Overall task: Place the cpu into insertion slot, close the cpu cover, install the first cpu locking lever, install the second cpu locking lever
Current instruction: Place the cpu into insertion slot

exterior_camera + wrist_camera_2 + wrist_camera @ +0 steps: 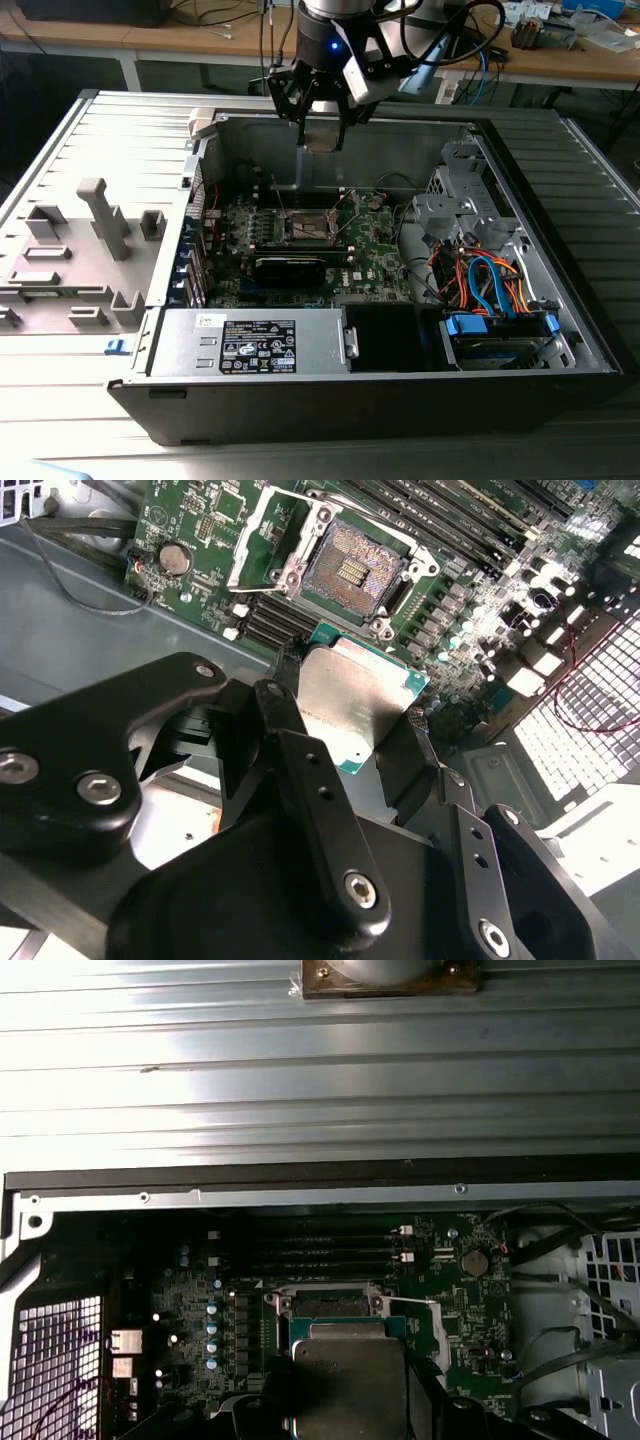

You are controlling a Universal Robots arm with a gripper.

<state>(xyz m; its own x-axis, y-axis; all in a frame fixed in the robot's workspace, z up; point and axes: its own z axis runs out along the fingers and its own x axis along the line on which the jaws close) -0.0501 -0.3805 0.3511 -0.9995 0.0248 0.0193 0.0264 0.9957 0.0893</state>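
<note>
My gripper (pixel 321 138) hangs above the open computer case, shut on the cpu (pixel 322 135), a flat square chip with a silvery-grey top. In both wrist views the cpu (pixel 352 698) (pixel 348 1385) sits clamped between the black fingers (pixel 283 705), well above the motherboard. The insertion slot (pixel 356 568) (pixel 311 226) (pixel 320 1306) lies open below, its tan-gold centre bare. The cpu cover (pixel 250 542) (pixel 432 1322) stands swung up beside the slot as a thin silvery frame.
Memory slots (pixel 440 525) run beside the socket. A black card (pixel 290 266) lies across the board, with the power supply (pixel 250 342) in front of it. A drive cage with coloured cables (pixel 490 285) fills the exterior view's right. Grey fixtures (pixel 95 235) stand outside the case on its left.
</note>
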